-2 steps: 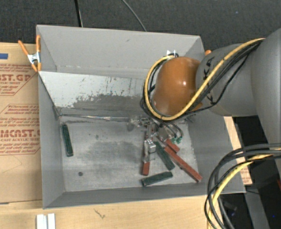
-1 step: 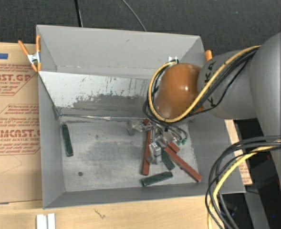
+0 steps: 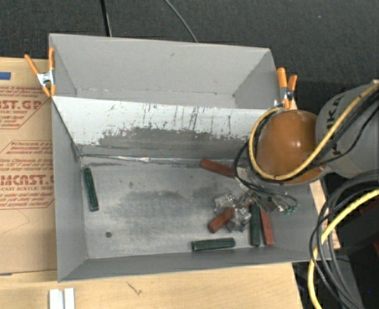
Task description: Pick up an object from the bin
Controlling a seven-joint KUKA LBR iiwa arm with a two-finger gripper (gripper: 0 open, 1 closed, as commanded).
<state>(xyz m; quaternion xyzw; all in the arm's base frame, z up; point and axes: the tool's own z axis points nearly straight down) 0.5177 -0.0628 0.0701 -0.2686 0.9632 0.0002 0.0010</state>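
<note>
My end effector (image 3: 239,205) is low in the near right part of the bin (image 3: 144,82), under my orange cover (image 3: 287,145), which hides much of it. A yellow cable (image 3: 257,148) loops around that cover. Whether the end effector is apart or together, I cannot tell; the metal parts there run together with what lies beneath them, and I cannot tell whether anything is held.

Directly below me is a small cluster on the bin floor. The clearest piece in it is a short brown block (image 3: 219,221), lying tilted at the near left of the end effector, very close to it and perhaps touching. Some pale shiny bits (image 3: 226,202) lie against it; I cannot tell what they are.

Just to the right of the cluster, two sticks lie side by side, running near to far: a right green stick (image 3: 255,230) and, touching it on its right, a brown stick (image 3: 267,229). A near green stick (image 3: 213,244) lies crosswise close to the near wall, just apart from the brown block. A far brown stick (image 3: 213,167) lies slanted where the floor meets the far wall, its right end at the black cable left of my cover.

Well apart from all this, a left green stick (image 3: 89,189) lies alone by the left wall, running near to far.
</note>
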